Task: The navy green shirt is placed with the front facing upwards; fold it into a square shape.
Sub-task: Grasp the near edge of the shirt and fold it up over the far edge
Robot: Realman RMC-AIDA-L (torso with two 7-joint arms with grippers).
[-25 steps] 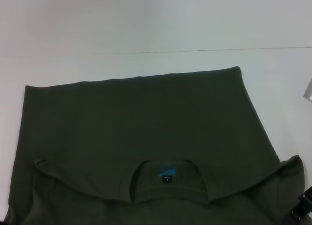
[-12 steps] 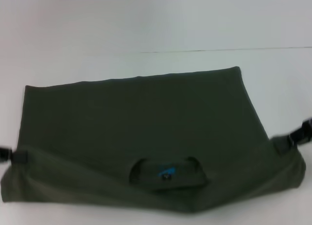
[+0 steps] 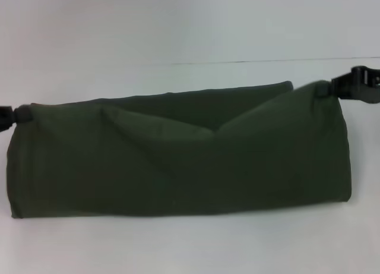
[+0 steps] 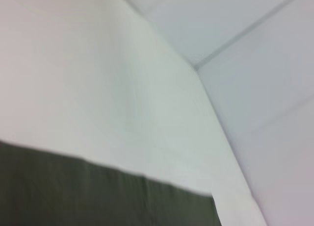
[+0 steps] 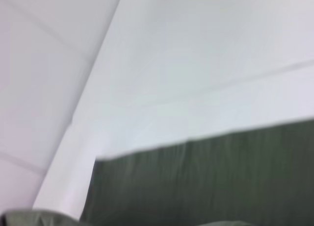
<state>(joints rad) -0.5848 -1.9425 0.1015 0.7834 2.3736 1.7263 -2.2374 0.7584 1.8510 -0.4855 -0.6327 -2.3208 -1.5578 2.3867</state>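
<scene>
The navy green shirt lies across the white table as a wide dark olive band, its near part lifted and carried over toward its far edge, sagging in the middle. My left gripper is shut on the shirt's left corner at the head view's left edge. My right gripper is shut on the right corner, held a little higher. The collar and label are hidden under the fold. Each wrist view shows only an edge of the shirt against the table, with no fingers.
The white table stretches beyond the shirt, with a thin dark seam line running across it. A strip of bare table shows in front of the fold.
Both grippers rose and moved away from me with the shirt's near corners, folding the collar end over the body. The collar and label went out of sight.
</scene>
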